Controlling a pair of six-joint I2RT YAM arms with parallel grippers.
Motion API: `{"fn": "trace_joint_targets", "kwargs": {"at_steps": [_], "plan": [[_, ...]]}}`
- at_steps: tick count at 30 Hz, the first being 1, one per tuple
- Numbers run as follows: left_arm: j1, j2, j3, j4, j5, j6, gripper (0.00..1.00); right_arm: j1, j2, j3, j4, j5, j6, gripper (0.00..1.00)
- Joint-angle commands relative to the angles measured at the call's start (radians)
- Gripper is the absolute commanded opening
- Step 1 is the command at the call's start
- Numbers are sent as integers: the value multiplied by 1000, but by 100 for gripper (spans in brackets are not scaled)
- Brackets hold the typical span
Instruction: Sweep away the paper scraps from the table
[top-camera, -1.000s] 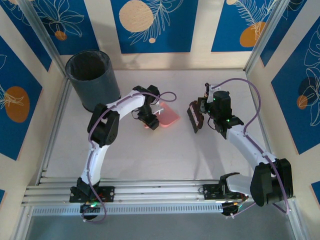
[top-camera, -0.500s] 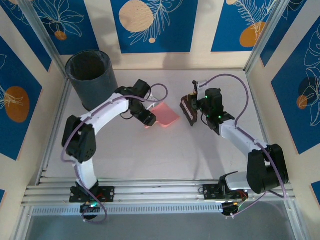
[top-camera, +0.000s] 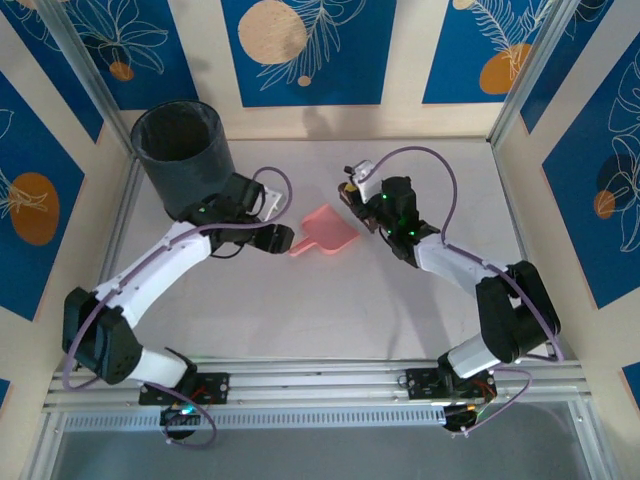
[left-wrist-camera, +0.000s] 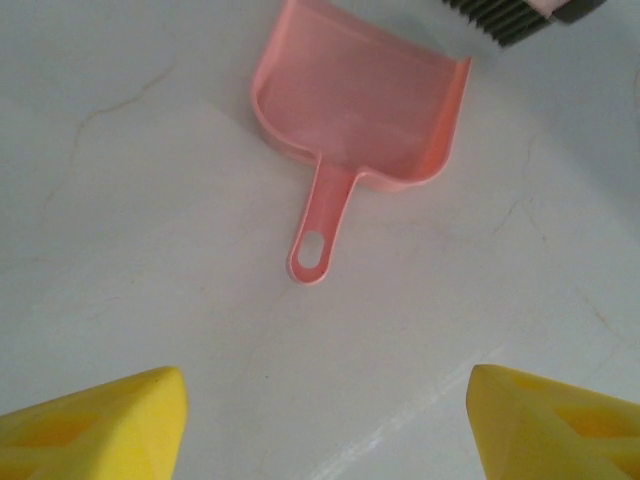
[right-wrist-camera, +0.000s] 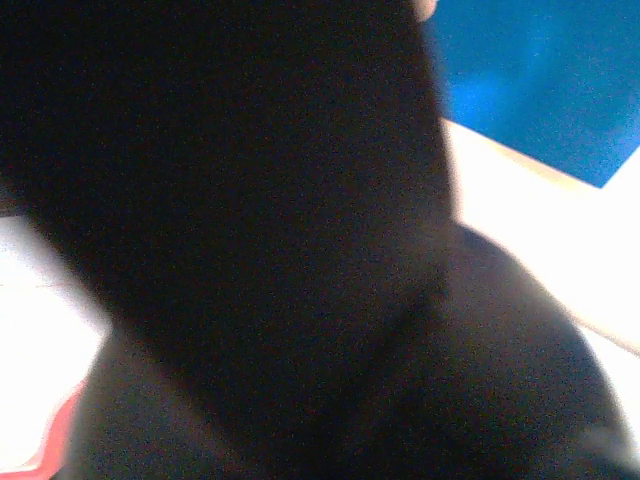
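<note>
Left gripper (left-wrist-camera: 327, 405) gaped wide, empty, facing the pink dustpan (left-wrist-camera: 360, 110), which lay flat on the table (left-wrist-camera: 150, 260). Right gripper (top-camera: 356, 191) sat at its far rim; I couldn't tell its grip.

One table (top-camera: 300, 310) — pale, edged with aluminium rails — and one pink plastic dustpan (top-camera: 330, 230), which has a single handle with a single hanging hole in it. One dark round bin (top-camera: 185, 160). One brush (left-wrist-camera: 505, 12), of which one row of dark bristles shows in the left wrist view. Two robot arms, the left arm (top-camera: 160, 262) and the right arm (top-camera: 450, 262), each carrying one purple cable (top-camera: 432, 156) — two cables in all. Two grippers: the left gripper (top-camera: 280, 238), with two yellow fingertips (left-wrist-camera: 100, 425), and the right gripper (top-camera: 365, 195).
</note>
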Motion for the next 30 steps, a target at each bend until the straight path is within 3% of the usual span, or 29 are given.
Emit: {"fn": "trace_joint_targets", "kwargs": {"at_steps": [1, 15, 30], "plan": [[10, -51, -31, 36, -35, -48, 74, 32, 24, 12, 155, 75, -123, 0], [33, -93, -50, 2, -79, -38, 75, 161, 164, -25, 347, 221, -380, 0], [54, -112, -74, 15, -93, -36, 76, 246, 190, -120, 339, 223, -386, 2]]}}
